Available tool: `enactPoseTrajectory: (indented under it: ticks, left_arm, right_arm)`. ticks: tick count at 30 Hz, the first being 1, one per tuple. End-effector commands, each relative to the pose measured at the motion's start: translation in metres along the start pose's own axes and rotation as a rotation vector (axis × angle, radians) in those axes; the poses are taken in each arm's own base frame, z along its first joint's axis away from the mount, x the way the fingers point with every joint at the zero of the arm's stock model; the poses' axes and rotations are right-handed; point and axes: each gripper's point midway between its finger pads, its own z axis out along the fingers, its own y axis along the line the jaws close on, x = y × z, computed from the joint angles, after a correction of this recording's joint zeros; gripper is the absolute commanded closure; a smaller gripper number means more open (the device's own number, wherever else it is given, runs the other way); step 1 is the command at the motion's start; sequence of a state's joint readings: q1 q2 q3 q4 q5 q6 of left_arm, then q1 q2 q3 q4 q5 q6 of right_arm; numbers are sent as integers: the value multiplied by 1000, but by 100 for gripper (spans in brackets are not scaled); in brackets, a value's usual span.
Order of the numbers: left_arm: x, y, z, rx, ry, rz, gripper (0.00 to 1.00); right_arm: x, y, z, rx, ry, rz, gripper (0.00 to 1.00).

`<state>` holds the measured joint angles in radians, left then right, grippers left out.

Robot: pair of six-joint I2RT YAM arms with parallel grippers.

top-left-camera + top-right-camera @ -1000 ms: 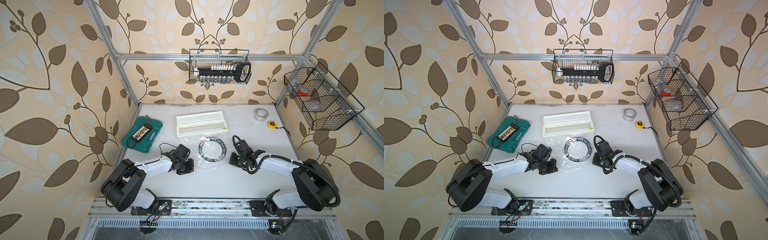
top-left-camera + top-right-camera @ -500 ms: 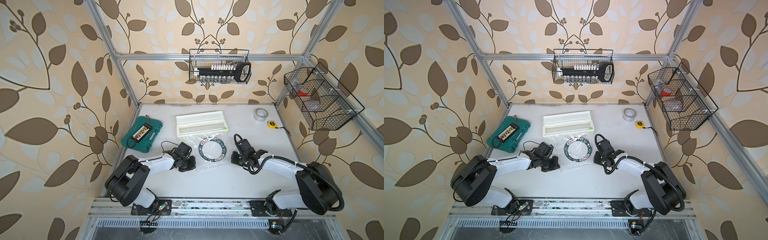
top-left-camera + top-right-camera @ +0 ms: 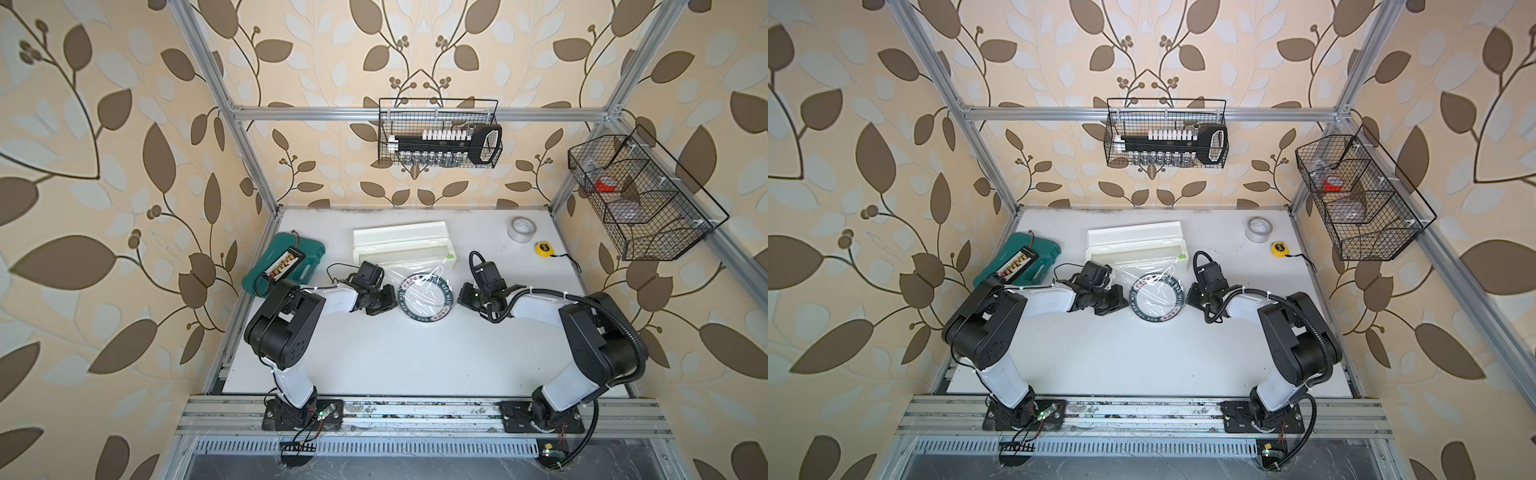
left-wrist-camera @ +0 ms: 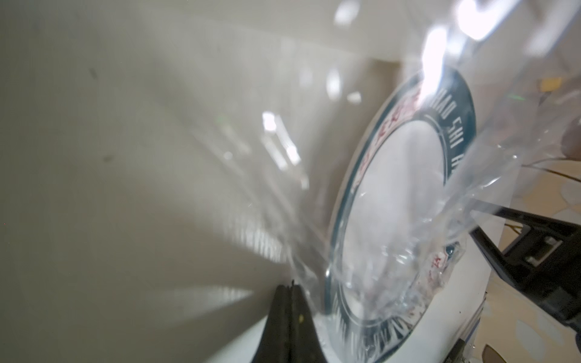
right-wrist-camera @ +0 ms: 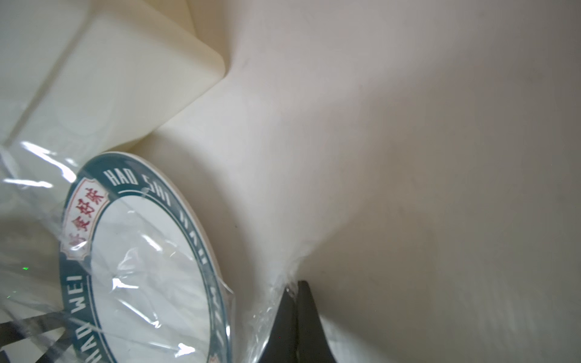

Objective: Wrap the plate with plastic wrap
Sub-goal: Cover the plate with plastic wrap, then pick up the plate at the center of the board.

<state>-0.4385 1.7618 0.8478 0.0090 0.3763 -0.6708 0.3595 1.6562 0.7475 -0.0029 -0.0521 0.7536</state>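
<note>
White-centred plate (image 3: 448, 293) sits mid-table beside the dispenser box (image 3: 401, 241), plastic wrap (image 3: 417, 272) draped over it. We note left gripper (image 4: 287, 292) and right gripper (image 5: 297, 292) jaws pressed together, each pinching a film edge; the film outline is hard to trace in both top views.

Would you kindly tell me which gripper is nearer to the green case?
Left. The left gripper is between the green case and the plate; the right gripper is beyond the plate.
</note>
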Motion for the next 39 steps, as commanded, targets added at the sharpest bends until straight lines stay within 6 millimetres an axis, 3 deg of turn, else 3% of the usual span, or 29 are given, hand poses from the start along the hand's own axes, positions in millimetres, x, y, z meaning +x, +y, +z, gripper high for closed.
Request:
enactPoseTrajectory:
  ticks: [1,4,6,10,15,19,21,23,25,27,31,39]
  left_arm:
    - [22,70,13,-263,69,-55,100]
    - [21,67,13,-252,69,-70,98]
    - [22,75,7,-276,63,-86,87]
    - [23,95,-19,-294,43,-166,67]
    - [25,106,-57,-284,-9,-233,63]
    - [20,69,-74,-121,-45,-229,60]
    - [14,28,-85,52,-88,-206,52]
    - [14,-11,-89,187,-105,-160,41]
    - [16,-34,-85,236,-110,-95,36]
    - [16,-43,-74,251,-97,-111,35]
    - [18,-42,-42,227,-33,-115,38]
    - [13,-38,-8,244,-11,-136,45]
  right_arm:
    - [4,4,14,-38,20,35,100]
    - [7,4,15,-36,22,63,100]
    - [9,3,14,-34,22,65,100]
    - [10,-4,7,-16,36,48,81]
    - [1,-21,-12,-16,38,67,66]
    - [-5,-32,-29,-27,62,77,53]
    - [-9,-36,-42,-18,47,68,50]
    - [-11,-24,-53,-51,44,32,46]
    - [-4,-3,-53,-88,92,-14,42]
    - [6,16,-48,-122,152,-40,41]
    - [11,33,-34,-132,192,-57,41]
    - [24,53,-3,-193,302,-37,45]
